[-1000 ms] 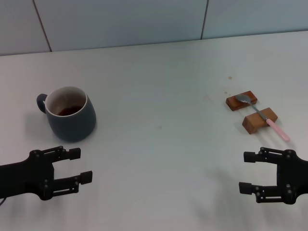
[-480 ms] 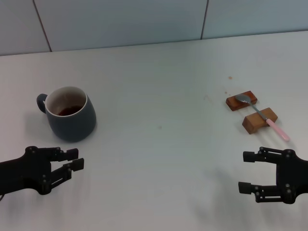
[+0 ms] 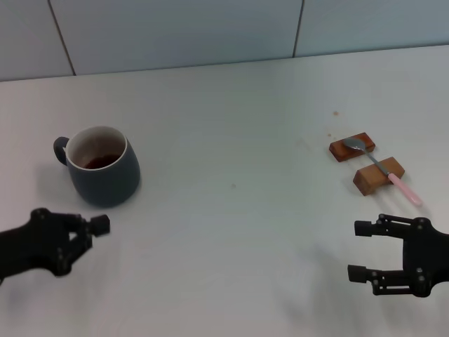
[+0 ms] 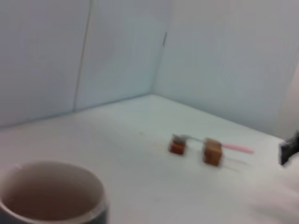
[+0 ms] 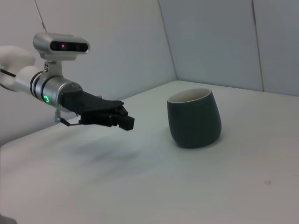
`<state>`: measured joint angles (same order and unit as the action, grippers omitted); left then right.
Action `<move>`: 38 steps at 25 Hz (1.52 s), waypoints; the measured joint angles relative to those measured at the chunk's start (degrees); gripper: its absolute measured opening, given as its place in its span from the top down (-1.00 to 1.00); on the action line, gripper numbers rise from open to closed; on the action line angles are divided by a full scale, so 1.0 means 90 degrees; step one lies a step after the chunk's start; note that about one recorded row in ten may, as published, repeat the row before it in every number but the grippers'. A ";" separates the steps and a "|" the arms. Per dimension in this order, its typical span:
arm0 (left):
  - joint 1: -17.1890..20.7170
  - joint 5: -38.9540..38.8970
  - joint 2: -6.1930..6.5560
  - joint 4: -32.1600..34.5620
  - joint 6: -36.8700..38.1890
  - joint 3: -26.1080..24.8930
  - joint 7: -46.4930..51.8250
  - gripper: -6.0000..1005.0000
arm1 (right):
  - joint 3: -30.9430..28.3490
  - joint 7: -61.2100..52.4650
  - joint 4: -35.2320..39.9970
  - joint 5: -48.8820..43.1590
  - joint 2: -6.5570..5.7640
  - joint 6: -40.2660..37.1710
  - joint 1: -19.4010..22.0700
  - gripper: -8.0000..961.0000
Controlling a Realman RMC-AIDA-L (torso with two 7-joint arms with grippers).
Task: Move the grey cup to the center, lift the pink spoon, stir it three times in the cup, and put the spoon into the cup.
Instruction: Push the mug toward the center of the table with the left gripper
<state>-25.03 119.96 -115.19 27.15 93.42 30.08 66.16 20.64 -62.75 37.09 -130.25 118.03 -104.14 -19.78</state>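
Beneath both of your grippers lies the white table [image 3: 231, 232], with a pale tiled wall [image 3: 175, 31] along its far edge.

Your left gripper [image 3: 98, 226] hovers low over the table at the near left. The grey cup [image 3: 104, 167] stands upright just beyond it and slightly toward the middle, near but not touching; dark liquid shows inside the white interior, and the loop handle points outward, away from the table's centre. From the head view the fingers appear closed together, so only one tip shows clearly. In the right wrist view the left gripper [image 5: 122, 120] looks drawn close together at the tips, and it is closed. It holds nothing, and the cup [image 5: 194, 119] stands apart from it.

Your right gripper [image 3: 365, 251] hangs at the near right with its two fingers spread wide and nothing between them. Beyond it, a little toward the far side, sit two brown wooden blocks [image 3: 379, 175] — one nearer, one farther. The pink spoon [image 3: 384, 168] lies across them, its metal bowl resting on the farther block and its pink handle sticking out past the nearer one toward your right gripper. The spoon is well apart from the cup. In the left wrist view the spoon [image 4: 233, 147] and blocks [image 4: 212, 151] appear far beyond the cup's rim [image 4: 51, 193].
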 joint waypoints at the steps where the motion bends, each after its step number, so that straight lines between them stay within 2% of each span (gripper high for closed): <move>1: 0.0013 -0.0006 -0.0040 -0.0003 -0.0004 -0.0220 -0.0115 0.99 | -0.0012 -0.0002 0.0000 0.0000 0.0000 0.0000 0.0000 -0.66; 2: 0.0026 -0.0007 -0.0068 -0.0006 -0.0009 -0.0352 -0.0192 0.99 | -0.0012 -0.0002 0.0000 0.0000 0.0000 0.0000 0.0000 -0.66; 5: 0.0073 -0.0073 -0.0270 -0.0031 -0.0175 -0.1241 -0.0833 0.98 | -0.0012 -0.0003 0.0000 0.0000 0.0001 0.0000 -0.0003 -0.65; 6: 0.0073 -0.0073 -0.0270 -0.0031 -0.0175 -0.1241 -0.0833 0.98 | -0.0011 -0.0004 0.0000 0.0000 0.0003 0.0000 -0.0008 -0.65; 7: 0.0088 -0.0185 -0.0354 -0.0214 -0.0456 -0.1837 -0.1415 0.98 | -0.0012 -0.0004 0.0000 0.0000 0.0005 0.0000 -0.0012 -0.65; 12: 0.0186 -0.0656 -0.0355 -0.1040 -0.1155 -0.2950 -0.2847 0.97 | -0.0020 -0.0007 0.0008 0.0000 0.0008 -0.0008 -0.0018 -0.64; 14: 0.0243 -0.0805 -0.0365 -0.1270 -0.1341 -0.3212 -0.3413 0.96 | -0.0030 -0.0009 0.0014 0.0000 0.0010 -0.0039 -0.0019 -0.64; 24: 0.0189 -0.1227 -0.0392 -0.2691 -0.2363 -0.3587 -0.6325 0.94 | -0.0038 -0.0011 0.0037 0.0022 0.0011 -0.0079 -0.0023 -0.63; 29: -0.0031 -0.1260 -0.0402 -0.3065 -0.2879 -0.3782 -0.6831 0.93 | -0.0037 -0.0011 0.0048 0.0030 0.0004 -0.0078 -0.0023 -0.63; 38: -0.0426 -0.1287 -0.0414 -0.3174 -0.3497 -0.3885 -0.6935 0.91 | -0.0037 -0.0011 0.0041 0.0039 -0.0011 -0.0035 -0.0041 -0.62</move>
<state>-28.87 108.38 -118.92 -1.41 61.95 -4.89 3.74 20.31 -62.84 37.46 -129.90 117.93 -104.46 -20.14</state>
